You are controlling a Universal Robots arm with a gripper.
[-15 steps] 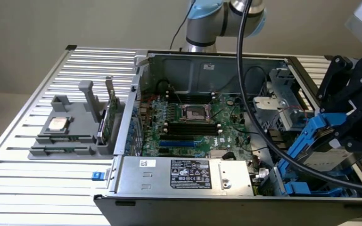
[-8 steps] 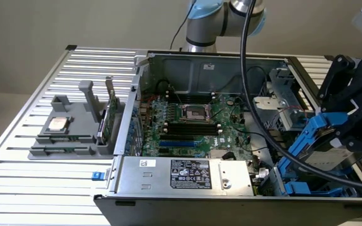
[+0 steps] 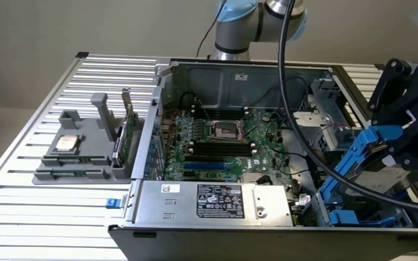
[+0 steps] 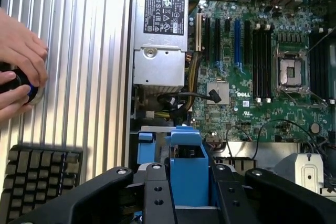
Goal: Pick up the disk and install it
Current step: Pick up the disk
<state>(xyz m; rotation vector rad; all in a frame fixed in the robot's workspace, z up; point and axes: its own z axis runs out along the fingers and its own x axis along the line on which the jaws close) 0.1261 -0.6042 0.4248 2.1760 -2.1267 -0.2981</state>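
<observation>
Slatted metal table (image 3: 20, 179) carries an open computer case (image 3: 231, 81), and at the exterior view's right the gripper (image 3: 401, 142) clamps the disk (image 3: 372, 163) by its blue carrier, tilted above the drive bay (image 3: 354, 215) — probably to line it up with those rails.

Open computer case (image 3: 231, 81) on slatted desk (image 3: 49, 217) — gripper (image 3: 401, 144), jaws clamped on the disk (image 3: 358, 157), tilted over the case's end at the exterior view's right.
</observation>
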